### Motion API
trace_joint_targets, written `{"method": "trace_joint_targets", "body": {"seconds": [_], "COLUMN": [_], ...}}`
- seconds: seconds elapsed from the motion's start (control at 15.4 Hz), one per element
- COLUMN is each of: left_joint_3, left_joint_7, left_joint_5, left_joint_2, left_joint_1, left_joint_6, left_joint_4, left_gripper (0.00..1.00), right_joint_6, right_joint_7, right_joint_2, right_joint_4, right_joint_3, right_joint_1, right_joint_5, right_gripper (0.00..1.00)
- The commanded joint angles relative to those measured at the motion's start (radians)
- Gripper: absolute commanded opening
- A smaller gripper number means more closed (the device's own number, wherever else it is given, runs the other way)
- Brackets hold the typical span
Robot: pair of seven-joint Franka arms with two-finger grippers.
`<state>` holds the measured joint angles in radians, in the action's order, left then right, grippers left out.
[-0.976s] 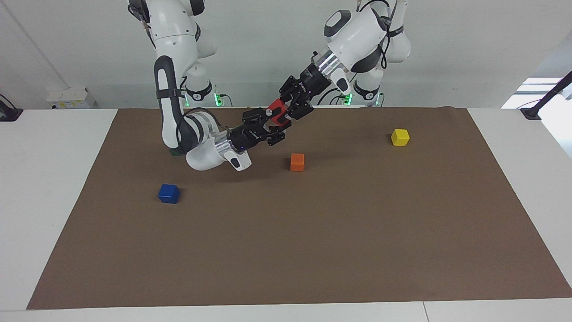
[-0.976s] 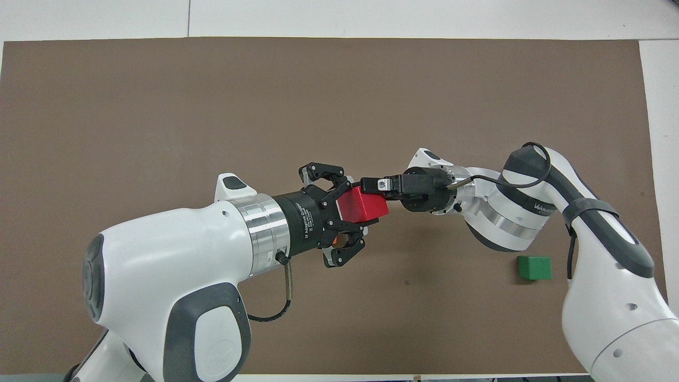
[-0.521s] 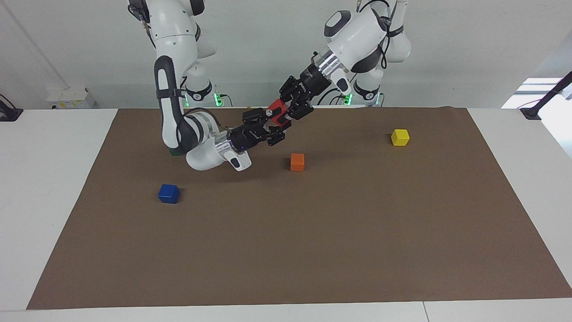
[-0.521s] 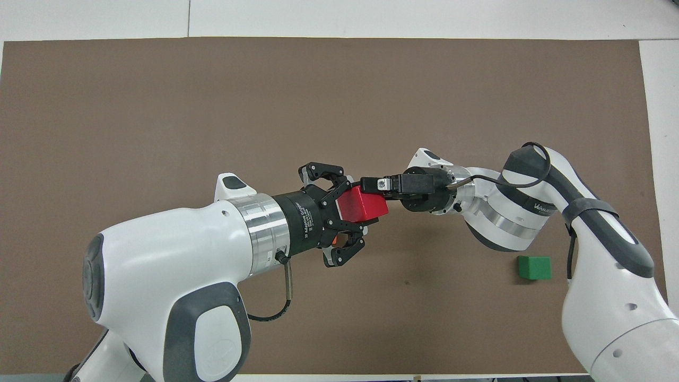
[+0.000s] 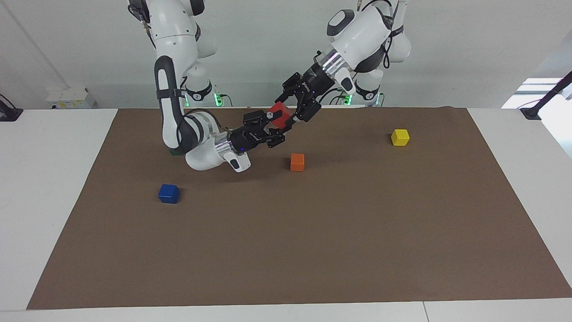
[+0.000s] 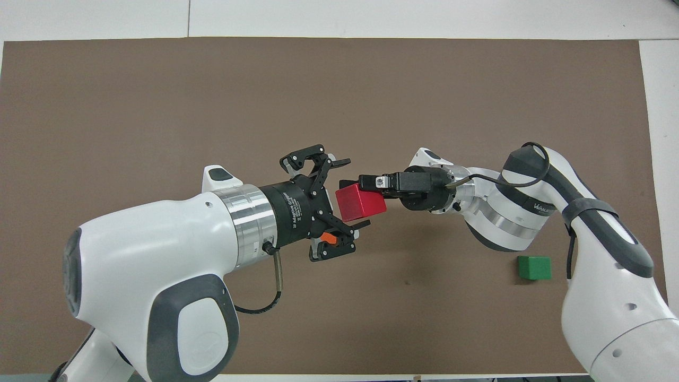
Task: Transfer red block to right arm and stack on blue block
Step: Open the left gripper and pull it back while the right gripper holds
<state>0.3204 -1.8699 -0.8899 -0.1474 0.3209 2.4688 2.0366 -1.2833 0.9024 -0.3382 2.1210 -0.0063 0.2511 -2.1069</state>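
The red block hangs in the air over the brown mat, close to the robots' side of it. My right gripper is shut on the block and reaches in level from the right arm's end. My left gripper stands open around the block, its fingertips clear of the block's sides. The blue block lies on the mat toward the right arm's end, farther from the robots than the grippers. It is hidden in the overhead view.
An orange cube lies on the mat below the grippers. A yellow cube sits toward the left arm's end. A green cube lies near the right arm's elbow.
My left gripper has opened and drawn back a little from the red block. The right gripper keeps its hold on the block, which has barely moved.
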Motion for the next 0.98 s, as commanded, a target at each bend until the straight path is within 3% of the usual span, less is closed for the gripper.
{"method": "trace_joint_targets", "body": {"seconds": [0.0, 0.59, 0.91], "left_joint_3": [-0.001, -0.003, -0.004], "left_joint_7": [0.003, 0.375, 0.608], "left_joint_5": [0.003, 0.015, 0.193], "left_joint_2": [-0.003, -0.009, -0.006], "left_joint_1": [-0.101, -0.345, -0.454], "left_joint_6": [-0.094, -0.175, -0.257], "left_joint_4": [-0.047, -0.026, -0.027], "left_gripper": [1.0, 1.0, 1.0], "right_joint_6": [-0.019, -0.169, -0.301], "right_joint_7": [-0.016, -0.115, -0.212], "right_joint_2": [0.001, 0.007, 0.03], "right_joint_4": [-0.016, -0.098, -0.134], "right_joint_3": [0.002, 0.002, -0.004], "right_joint_1": [0.0, 0.0, 0.002], "right_joint_5": [-0.007, -0.007, 0.014], "right_gripper": [0.0, 0.0, 0.0]}}
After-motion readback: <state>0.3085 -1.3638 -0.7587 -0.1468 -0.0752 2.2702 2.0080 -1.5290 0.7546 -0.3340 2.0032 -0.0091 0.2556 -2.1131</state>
